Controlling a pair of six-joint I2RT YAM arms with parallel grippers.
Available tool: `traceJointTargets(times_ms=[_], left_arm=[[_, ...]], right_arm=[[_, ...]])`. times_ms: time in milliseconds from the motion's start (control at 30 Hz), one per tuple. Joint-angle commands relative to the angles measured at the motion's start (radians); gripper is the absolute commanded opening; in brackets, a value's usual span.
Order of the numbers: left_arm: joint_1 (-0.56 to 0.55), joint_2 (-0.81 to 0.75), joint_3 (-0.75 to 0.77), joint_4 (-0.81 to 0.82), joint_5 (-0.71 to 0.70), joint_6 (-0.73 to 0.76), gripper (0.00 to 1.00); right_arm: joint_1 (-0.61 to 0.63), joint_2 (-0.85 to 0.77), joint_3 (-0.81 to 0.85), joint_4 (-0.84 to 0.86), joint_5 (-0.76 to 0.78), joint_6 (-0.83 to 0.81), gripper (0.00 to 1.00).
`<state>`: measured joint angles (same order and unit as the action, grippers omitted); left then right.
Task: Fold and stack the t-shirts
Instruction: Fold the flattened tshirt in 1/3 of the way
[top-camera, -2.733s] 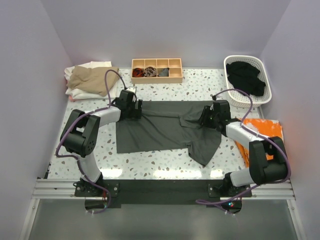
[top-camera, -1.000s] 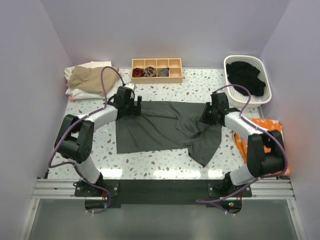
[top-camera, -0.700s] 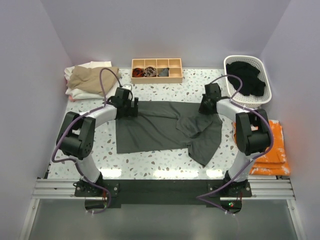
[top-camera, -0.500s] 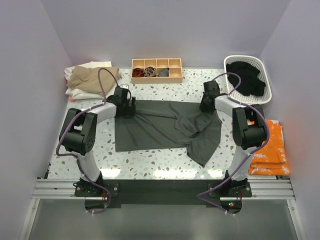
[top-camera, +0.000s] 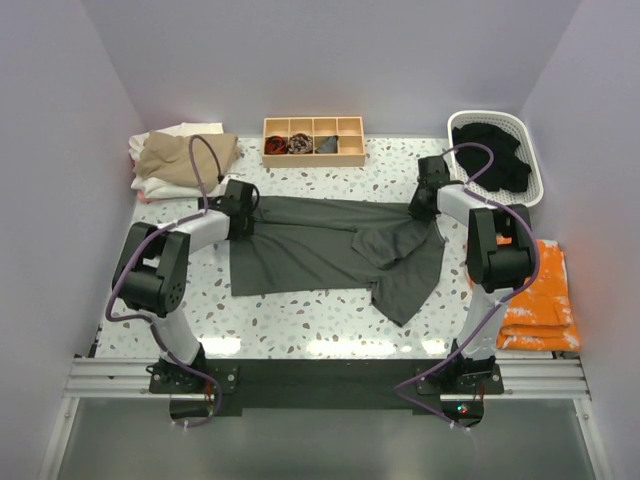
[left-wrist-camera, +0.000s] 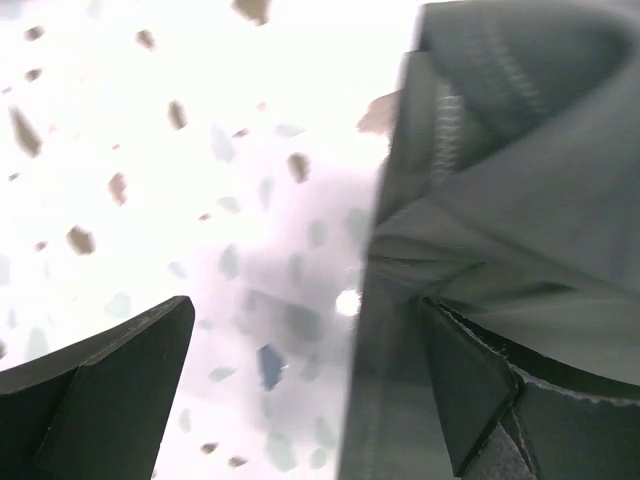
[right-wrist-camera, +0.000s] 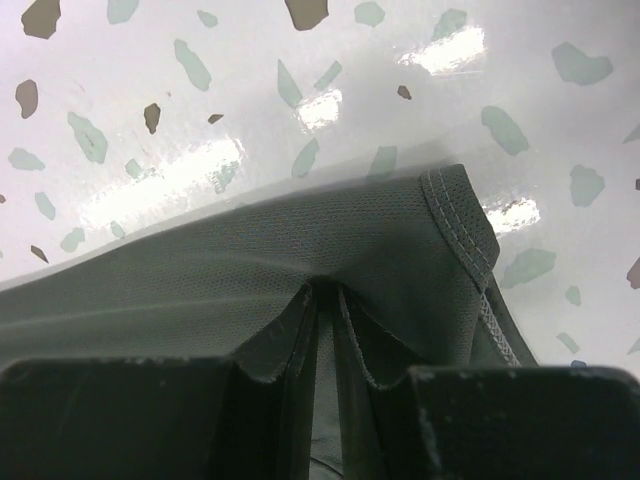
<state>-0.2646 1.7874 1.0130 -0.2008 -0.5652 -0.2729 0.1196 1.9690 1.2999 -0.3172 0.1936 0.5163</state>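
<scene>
**Item 1.** Dark charcoal-grey short-sleeved t-shirt (top-camera: 320, 250). It lies spread across the middle of the speckled white terrazzo counter (top-camera: 300, 320), flat on its left half and rumpled and folded over itself toward the right. One flap hangs toward the near edge.

**Item 2.** Left gripper (top-camera: 241, 204), at the shirt's far left corner. The jaws stand wide apart and hold nothing. In the wrist view (left-wrist-camera: 310, 310) the shirt's stitched edge (left-wrist-camera: 480, 200) lies just inside the right finger (left-wrist-camera: 470, 390), with bare counter (left-wrist-camera: 150, 150) between the fingers.

**Item 3.** Right gripper (top-camera: 429, 197), at the shirt's far right corner. It is nearly closed, pinching a ridge of the grey cloth beside the hemmed corner (right-wrist-camera: 325, 300). The cloth (right-wrist-camera: 250, 260) fans out flat in front of it.

**Item 4.** Stack of folded tan and white t-shirts (top-camera: 180, 158), far left corner.

**Item 5.** Wooden divided tray (top-camera: 313, 152) holding small fabric rolls, far edge.

**Item 6.** White plastic basket (top-camera: 530, 190) with crumpled black clothing (top-camera: 490, 150), far right corner.

**Item 7.** Folded orange cloth (top-camera: 540, 290), right edge.
</scene>
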Motion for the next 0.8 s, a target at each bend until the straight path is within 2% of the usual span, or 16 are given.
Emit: traceJointTargets(times_ms=[0,133,533,767], left_arm=[[0.013,-0.083,-0.04,-0.034,-0.148,-0.049,1.0],[0.011,-0.12,-0.082,-0.005,-0.18,-0.06,1.0],[0.01,-0.103,-0.113,0.239,0.207,0.038,1.0],[0.01,-0.094,-0.106,0.316,0.251,0.07,1.0]], right_arm=[[-0.015,-0.033,-0.043,0.008,0.063,-0.031,0.19],[-0.014,-0.088,-0.082,0.049,0.015,-0.042,0.21],[-0.014,-0.064,-0.111,0.078,-0.063,-0.042,0.23],[-0.014,-0.05,-0.116,0.087,-0.092,-0.045,0.24]])
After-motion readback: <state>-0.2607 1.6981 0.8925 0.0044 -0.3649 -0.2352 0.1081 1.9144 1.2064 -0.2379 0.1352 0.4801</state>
